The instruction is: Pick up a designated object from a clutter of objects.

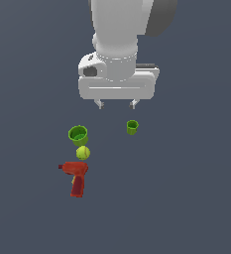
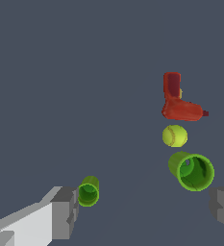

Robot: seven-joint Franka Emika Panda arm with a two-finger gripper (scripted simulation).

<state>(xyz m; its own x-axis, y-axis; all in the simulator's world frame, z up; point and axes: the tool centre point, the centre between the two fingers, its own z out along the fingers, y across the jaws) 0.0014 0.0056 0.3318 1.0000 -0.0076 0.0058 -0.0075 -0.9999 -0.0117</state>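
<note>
Flat dark grey floor. Gripper [image 1: 116,104] above clutter, jaws apart, holding nothing. Drill [image 1: 76,177] lying flat, ball [image 1: 83,153] just beside, cup [image 1: 78,134] beyond.

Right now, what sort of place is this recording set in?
Apparently a bare simulated test scene, not a real room: a flat, featureless grey floor, simply rendered items like the red drill and larger green cup, and the open hand above.
</note>
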